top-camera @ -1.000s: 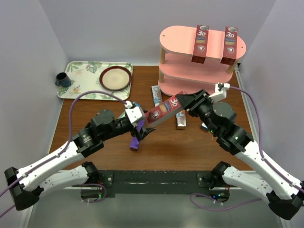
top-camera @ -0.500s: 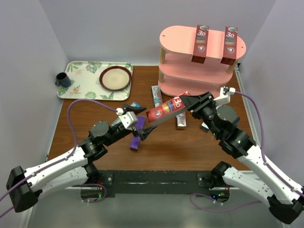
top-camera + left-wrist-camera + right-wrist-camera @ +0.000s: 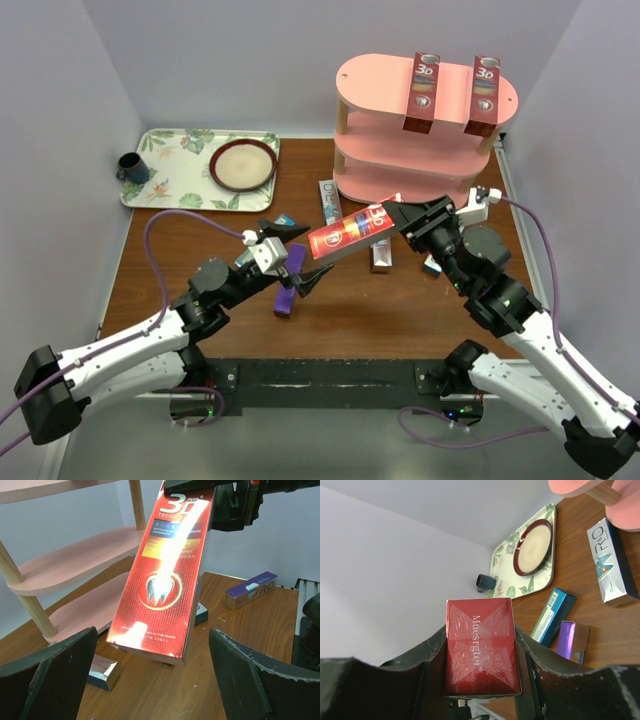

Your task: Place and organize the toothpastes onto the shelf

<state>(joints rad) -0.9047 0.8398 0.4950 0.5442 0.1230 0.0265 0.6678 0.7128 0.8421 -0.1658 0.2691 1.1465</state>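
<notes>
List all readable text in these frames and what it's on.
"3D": front face of the red carton held in mid-air.
"Muesrgtei": that carton's end flap, in the right wrist view.
"R&O": the silver-white carton lying by the shelf.
"3D": each of the two red cartons on the shelf's top board.
Fine print on the held carton's face: too small to read.

Floral tray [image 3: 180,160] far-left w/ brown-rimmed plate [image 3: 243,165], dark mug [image 3: 131,168]

White arm shells [image 3: 118,346], black joints [image 3: 215,280], looping purple cables [image 3: 148,245], matte black wedge-shaped claw fingers [image 3: 250,677].
</notes>
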